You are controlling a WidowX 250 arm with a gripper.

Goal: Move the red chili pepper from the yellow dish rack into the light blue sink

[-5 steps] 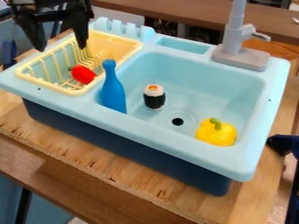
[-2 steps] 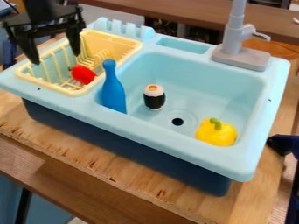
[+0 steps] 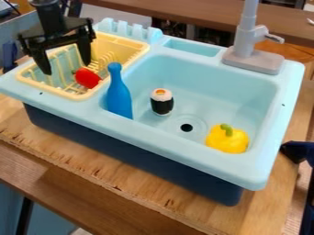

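So I had the black gripper [image 3: 66, 68] over at the left, hanging fingers-down above the yellow dish rack [image 3: 69, 95] on the toy sink [image 3: 165, 140]. Its two fingers were spread wide, and I had nothing in its grip. Just beside the right-hand finger in my camera view, the little red pepper [image 3: 87, 78] lay in the rack, green stem end toward the gripper. Couldn't tell from my angle how high the tips were over the rack floor.

Next along, a blue bottle [image 3: 118, 96] stood at the left side of the basin, neck up. Then came a sushi roll [image 3: 162, 102], upright with its orange-dotted white top showing, near the round black drain hole [image 3: 186, 127]. Further right, a fat yellow pepper [image 3: 227, 139] sat in the near right corner, with the grey faucet [image 3: 246, 43] up on the back rim behind it.
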